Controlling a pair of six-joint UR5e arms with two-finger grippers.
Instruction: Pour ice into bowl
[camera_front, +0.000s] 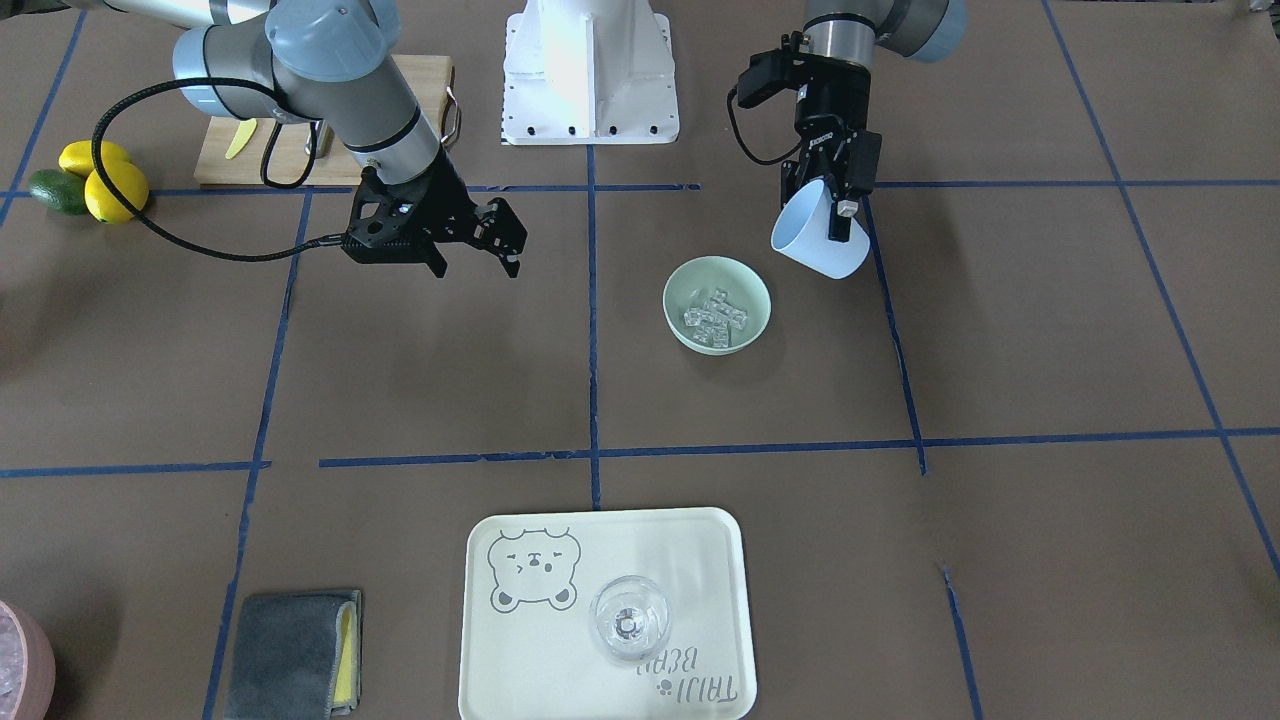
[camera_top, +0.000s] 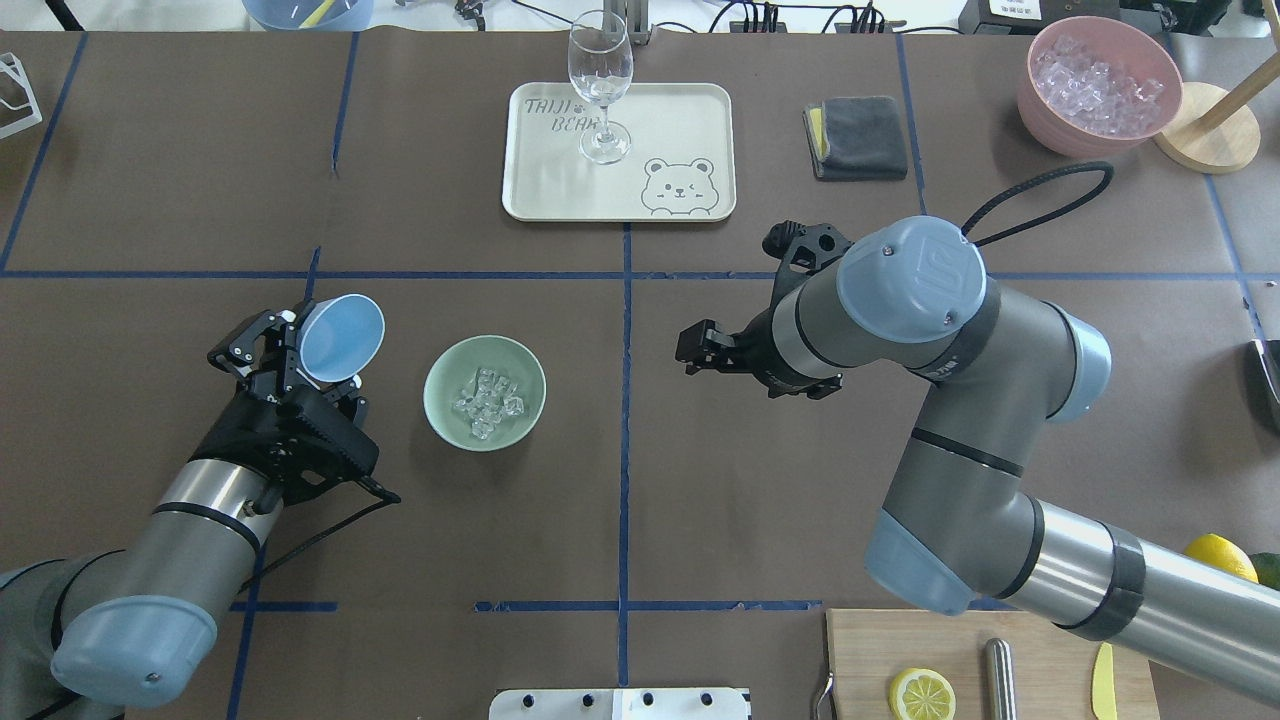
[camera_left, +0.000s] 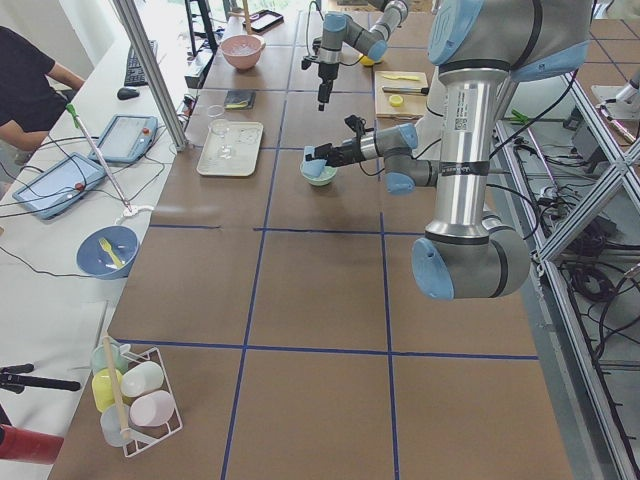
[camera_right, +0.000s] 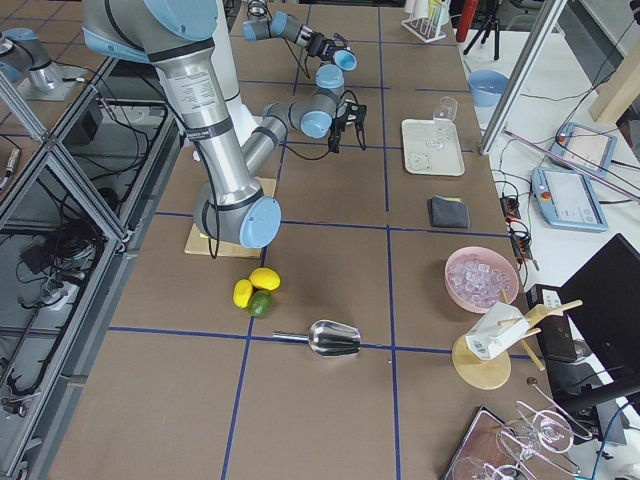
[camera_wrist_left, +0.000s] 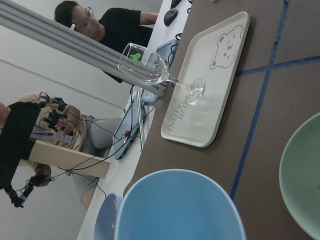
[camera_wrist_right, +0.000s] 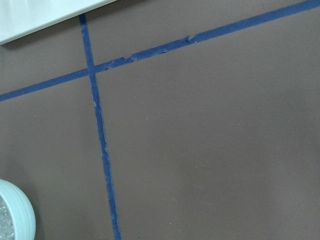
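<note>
Since small clear ice cubes (camera_top: 485, 401) sit in the round mint-green bowl (camera_top: 441, 367), pour looks done; left gripper (camera_front: 836, 214) clamps tilted light-blue cup (camera_front: 812, 238), right gripper (camera_front: 478, 266) jaws apart.

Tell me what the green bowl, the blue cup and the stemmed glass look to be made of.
Green bowl: matte plastic or glazed ceramic, cannot tell which; opaque, smooth, soft sheen.
Blue cup: probably plastic; thin opaque wall, even colour, dull finish.
Stemmed glass: likely glass, perhaps clear plastic; transparent, bright glints, tray visible through it.
</note>
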